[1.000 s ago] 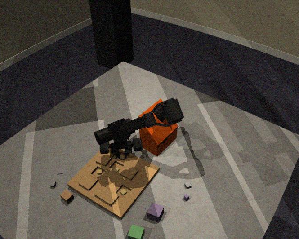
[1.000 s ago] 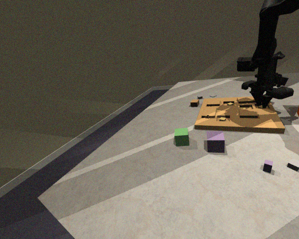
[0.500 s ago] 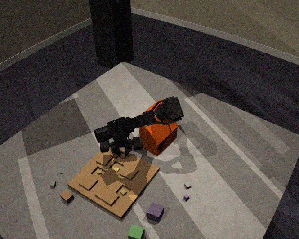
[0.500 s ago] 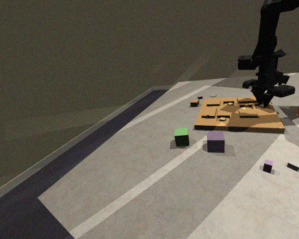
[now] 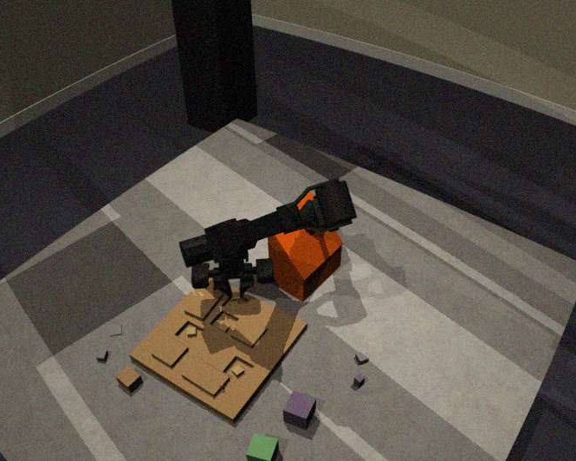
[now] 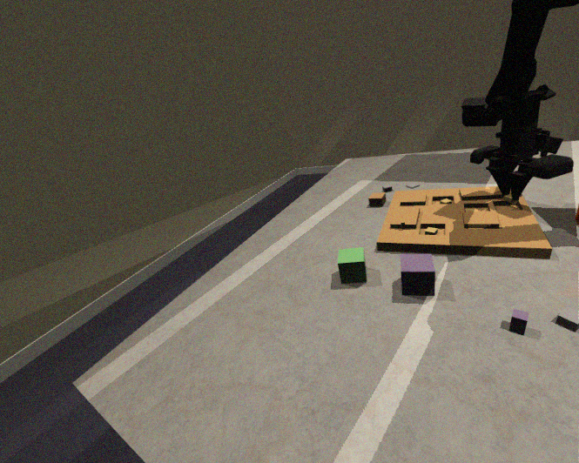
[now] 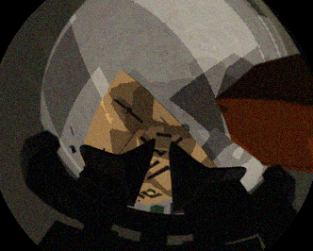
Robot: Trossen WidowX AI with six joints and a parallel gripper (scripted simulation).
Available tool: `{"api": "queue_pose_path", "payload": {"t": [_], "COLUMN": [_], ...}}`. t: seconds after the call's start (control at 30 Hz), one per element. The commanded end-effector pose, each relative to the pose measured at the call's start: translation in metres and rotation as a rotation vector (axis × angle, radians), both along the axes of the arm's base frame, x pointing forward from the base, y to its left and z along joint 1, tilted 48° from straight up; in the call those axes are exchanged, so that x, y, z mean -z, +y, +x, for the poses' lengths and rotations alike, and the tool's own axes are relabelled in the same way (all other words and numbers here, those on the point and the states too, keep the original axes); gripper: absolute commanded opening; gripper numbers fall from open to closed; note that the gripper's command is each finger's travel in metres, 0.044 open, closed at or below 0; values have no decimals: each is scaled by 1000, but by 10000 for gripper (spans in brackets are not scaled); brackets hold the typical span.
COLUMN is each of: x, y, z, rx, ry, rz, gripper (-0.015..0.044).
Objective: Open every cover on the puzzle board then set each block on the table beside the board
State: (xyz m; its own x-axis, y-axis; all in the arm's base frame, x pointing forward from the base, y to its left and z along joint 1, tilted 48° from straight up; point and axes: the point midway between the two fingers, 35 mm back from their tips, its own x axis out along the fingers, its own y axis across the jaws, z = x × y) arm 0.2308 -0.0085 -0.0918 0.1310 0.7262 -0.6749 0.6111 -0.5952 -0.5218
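Hand (image 5: 236, 296) (image 6: 509, 198) (image 7: 161, 142) clamped on a block (image 7: 163, 141), black pillar (image 5: 216, 64) in top view only.

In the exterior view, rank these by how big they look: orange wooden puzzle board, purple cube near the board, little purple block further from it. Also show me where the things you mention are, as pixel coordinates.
1. orange wooden puzzle board (image 5: 258, 391) (image 6: 499, 240)
2. purple cube (image 5: 300, 406) (image 6: 417, 274)
3. little purple block (image 5: 359, 380) (image 6: 519, 322)

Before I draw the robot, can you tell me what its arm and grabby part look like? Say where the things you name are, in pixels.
The arm is very dark, almost black, with chunky boxes and rounded parts joined by a slimmer middle piece. The gripper (image 5: 235, 296) (image 6: 513, 198) (image 7: 161, 142) is just as dark. Its two fingers get narrower toward pointy tips. I can't make out any cables or markings in this dim light.
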Motion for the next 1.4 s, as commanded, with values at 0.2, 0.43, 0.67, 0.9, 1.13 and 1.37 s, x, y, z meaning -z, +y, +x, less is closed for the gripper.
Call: {"api": "queue_pose_path", "payload": {"t": [0.2,0.43,0.67,0.9,1.13,1.37], "x": [-11,-15,-21,-28,-33,-37], "y": [-13,-17,-24,-32,-37,-41], "z": [2,0,0,-1,-2,-3], "rx": [-1,-11,-420,-872,-1146,-1372], "ry": [-13,-23,-459,-940,-1230,-1470], "rz": [-9,-9,-92,-182,-235,-279], "gripper": [80,80,80,80,80,80]}}
